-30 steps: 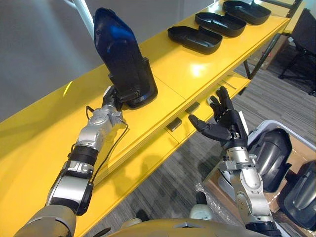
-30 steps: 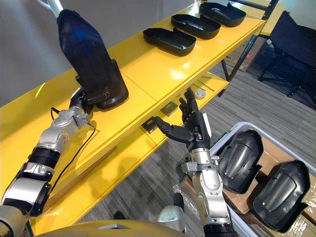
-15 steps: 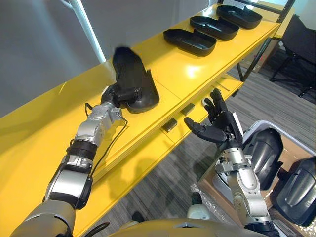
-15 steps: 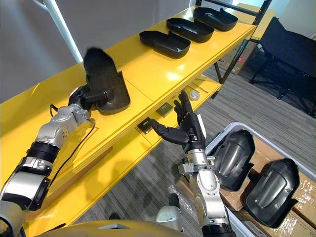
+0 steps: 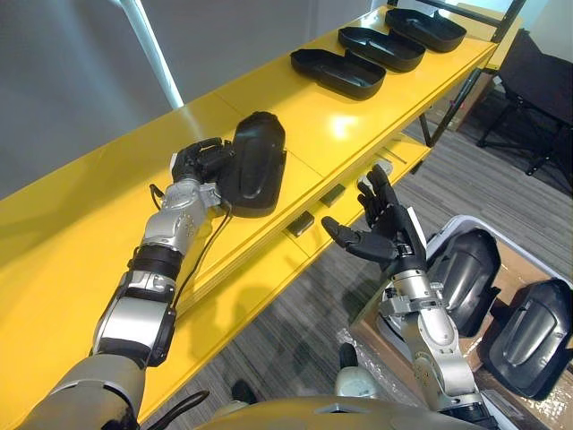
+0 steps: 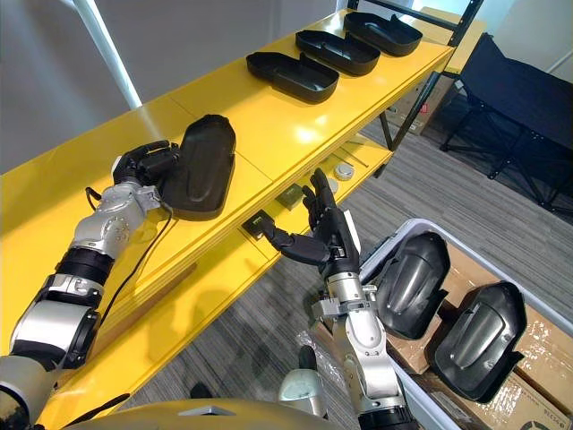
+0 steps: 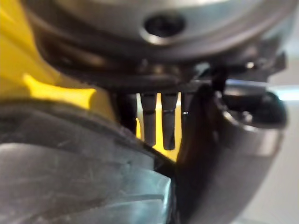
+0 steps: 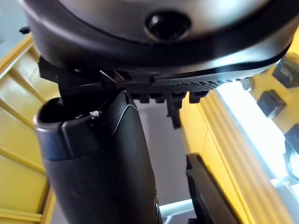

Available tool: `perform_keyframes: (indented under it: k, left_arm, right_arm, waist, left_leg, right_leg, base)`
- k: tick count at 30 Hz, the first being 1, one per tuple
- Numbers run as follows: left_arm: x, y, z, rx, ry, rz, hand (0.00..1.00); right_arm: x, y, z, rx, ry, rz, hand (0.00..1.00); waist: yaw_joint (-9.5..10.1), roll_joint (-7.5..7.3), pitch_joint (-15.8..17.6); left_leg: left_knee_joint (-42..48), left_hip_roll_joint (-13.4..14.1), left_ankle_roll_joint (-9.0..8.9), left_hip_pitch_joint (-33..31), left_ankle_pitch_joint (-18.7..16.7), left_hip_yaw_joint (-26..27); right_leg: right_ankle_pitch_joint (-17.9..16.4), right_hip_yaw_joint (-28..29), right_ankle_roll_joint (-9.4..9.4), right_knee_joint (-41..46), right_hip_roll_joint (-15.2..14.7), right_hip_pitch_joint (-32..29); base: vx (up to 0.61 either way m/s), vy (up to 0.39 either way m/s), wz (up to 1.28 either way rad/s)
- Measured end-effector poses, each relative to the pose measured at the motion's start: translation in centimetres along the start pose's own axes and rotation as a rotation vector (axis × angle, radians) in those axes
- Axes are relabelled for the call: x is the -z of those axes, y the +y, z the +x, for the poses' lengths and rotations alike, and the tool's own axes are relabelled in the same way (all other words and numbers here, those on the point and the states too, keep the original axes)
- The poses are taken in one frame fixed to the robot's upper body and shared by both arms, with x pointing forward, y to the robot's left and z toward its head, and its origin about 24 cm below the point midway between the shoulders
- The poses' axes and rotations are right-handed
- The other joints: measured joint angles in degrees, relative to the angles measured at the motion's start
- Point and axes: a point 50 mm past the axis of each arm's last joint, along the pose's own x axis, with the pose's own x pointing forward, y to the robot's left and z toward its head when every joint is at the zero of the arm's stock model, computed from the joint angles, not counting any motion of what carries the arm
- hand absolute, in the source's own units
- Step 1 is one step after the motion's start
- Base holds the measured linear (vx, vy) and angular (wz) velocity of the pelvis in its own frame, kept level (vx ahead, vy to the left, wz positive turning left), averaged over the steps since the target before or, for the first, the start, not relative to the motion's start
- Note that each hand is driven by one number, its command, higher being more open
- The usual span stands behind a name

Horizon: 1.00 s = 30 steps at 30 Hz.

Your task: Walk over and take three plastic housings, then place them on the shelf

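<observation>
Left eye view: housing (image 5: pixel 255 163) on shelf (image 5: pixel 345 125)

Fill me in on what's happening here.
The robot's left hand is at the left side of a black housing lying flat on the yellow shelf. Three other housings lie in a row farther along it. The right hand hangs open and empty beside the shelf, and more housings sit in a box below.
</observation>
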Motion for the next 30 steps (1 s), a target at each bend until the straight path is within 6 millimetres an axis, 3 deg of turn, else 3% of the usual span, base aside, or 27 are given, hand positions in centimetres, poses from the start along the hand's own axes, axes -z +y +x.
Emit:
perform_keyframes:
  k: [21,27,30]
  left_arm:
    - [-0.8,-2.5,-0.8,-0.298,-0.116,-0.168,1.00]
    - [-0.6,-1.2,-2.0,-0.264,-0.210,-0.183,1.00]
    - [0.1,0.0,-2.7,-0.267,-0.218,-0.189,1.00]
  right_arm:
    - [0.5,1.6,0.0,0.008,0.012,0.036,1.00]
    - [0.0,0.7,0.4,0.028,-0.013,-0.007,1.00]
    - [-1.9,-0.8,2.4,0.067,-0.105,-0.046,1.00]
  waist:
    - [-0.64,-0.81,1.4]
    - [-0.28,-0.72,1.6]
    - [0.96,-0.72,1.6]
  left_leg:
    - [0.0,0.1,0.01,-0.1,0.2,-0.5]
    - [0.0,0.2,0.03,0.4,0.3,-1.6]
    - [0.0,0.2,0.07,0.6,0.4,-2.6]
  right_leg:
    - [0.0,-0.1,0.03,0.1,0.2,-0.1]
    - [0.0,-1.4,0.00,0.1,0.3,1.3]
    - [0.0,-2.4,-0.01,0.0,0.2,2.1]
  base:
    - [0.00,0.000,0.00]
    - [0.00,-0.003,0.09]
    - [-0.01,-0.004,0.18]
